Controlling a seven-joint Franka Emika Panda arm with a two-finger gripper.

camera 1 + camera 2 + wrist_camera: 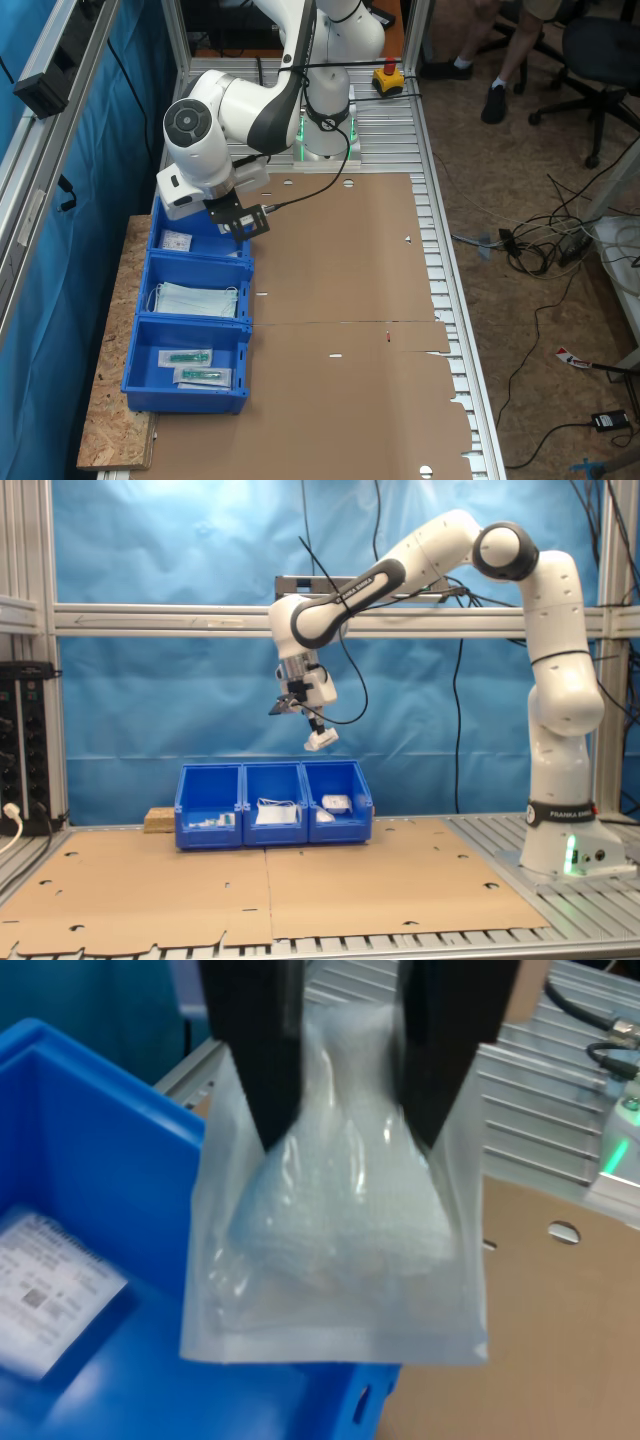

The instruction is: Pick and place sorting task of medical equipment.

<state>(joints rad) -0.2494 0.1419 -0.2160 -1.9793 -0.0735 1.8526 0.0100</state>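
claw pinching white packet by its top edge, hanging high over end bin w/ two more packets in it | risk: thin grip, wrapper slips or drops early, lands on counter imo

Three blue bins are sitting in a row in both exterior views. White packets: three are showing, one hanging in the gripper in the wrist view, two lying in the end bin. Light-blue face masks: one stack is lying in the middle bin, exact number unclear. Long clear packets with green items: two are lying in the last bin. One robot arm is showing.
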